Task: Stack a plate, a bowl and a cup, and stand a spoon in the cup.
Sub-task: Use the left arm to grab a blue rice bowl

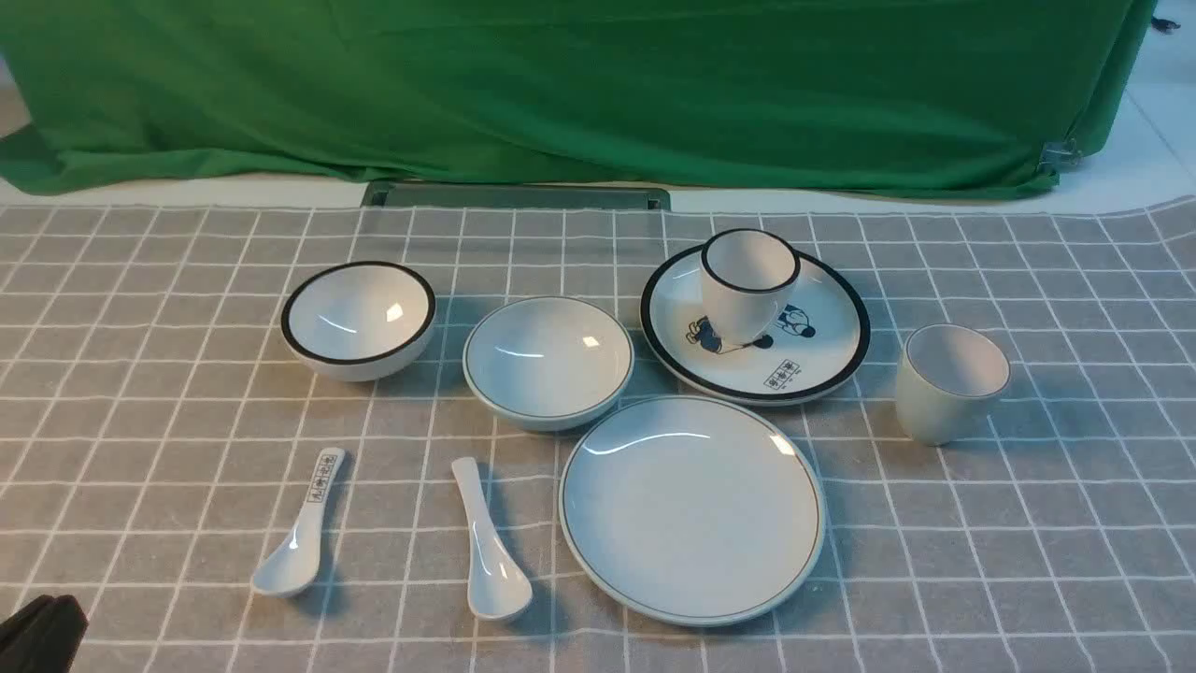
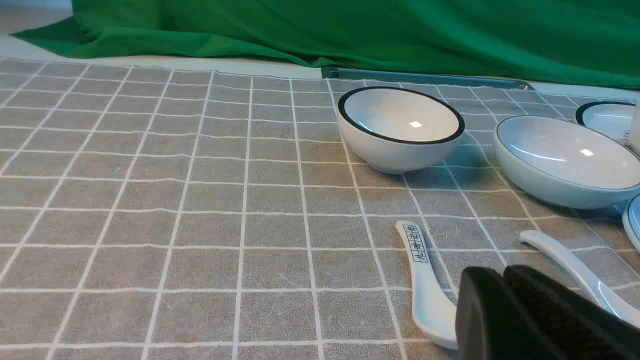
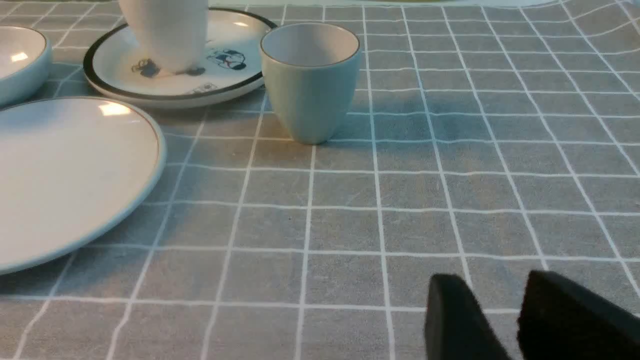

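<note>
- Front view, nearest: the left gripper point(image 1: 42, 636) is a dark shape in the near left corner. The left wrist view shows its pads pressed together, empty.
- The right gripper point(image 3: 495, 305) shows only in its wrist view, with a narrow gap and nothing in it.
- The spoon point(image 1: 491, 551) lies flat just left of the plate point(image 1: 691, 509); a marked spoon point(image 1: 301, 537) lies further left.
- Behind them sits the bowl point(image 1: 548, 360), close to the plate's far left rim, with a black-rimmed bowl point(image 1: 358, 318) to its left.
- The cup point(image 1: 951, 383) stands upright at the right, apart from the plate.
- Farthest, a black-rimmed cup point(image 1: 747, 280) stands on a cartoon plate point(image 1: 813, 355).
</note>
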Available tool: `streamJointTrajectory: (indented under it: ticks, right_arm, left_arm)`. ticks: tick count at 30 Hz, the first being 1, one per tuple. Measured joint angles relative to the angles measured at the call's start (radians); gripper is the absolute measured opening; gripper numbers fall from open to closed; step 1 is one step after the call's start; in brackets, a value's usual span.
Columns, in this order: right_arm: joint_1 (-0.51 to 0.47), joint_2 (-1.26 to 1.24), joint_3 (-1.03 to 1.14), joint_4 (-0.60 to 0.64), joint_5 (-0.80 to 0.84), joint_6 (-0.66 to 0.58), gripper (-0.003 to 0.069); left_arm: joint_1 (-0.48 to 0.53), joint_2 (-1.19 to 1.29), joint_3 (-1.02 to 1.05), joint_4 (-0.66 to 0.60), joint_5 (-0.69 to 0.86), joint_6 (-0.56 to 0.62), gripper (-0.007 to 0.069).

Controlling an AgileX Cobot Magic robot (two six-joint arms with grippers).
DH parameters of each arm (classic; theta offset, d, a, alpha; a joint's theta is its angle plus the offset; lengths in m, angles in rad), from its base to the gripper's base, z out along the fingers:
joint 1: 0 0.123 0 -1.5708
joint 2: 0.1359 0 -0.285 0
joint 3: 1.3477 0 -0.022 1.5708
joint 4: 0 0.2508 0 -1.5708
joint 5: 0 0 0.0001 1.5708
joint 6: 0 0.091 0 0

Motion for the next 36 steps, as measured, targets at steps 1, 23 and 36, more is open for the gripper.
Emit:
streamJointTrajectory:
  ticks: [1,23,36]
  right_arm:
    - [0.0,-0.001,0.0,0.0,0.0,0.0,0.0242]
    - [0.0,-0.001,0.0,0.0,0.0,0.0,0.0242]
    - [0.0,-0.001,0.0,0.0,0.0,0.0,0.0242]
  left_arm:
    - [0.0,0.0,0.0,0.0,0.0,0.0,0.0017]
    - [0.0,0.0,0.0,-0.094,-0.088,-0.041,0.0017]
    - [0.0,0.012,-0.08,-0.531,-0.088,-0.224,0.0017]
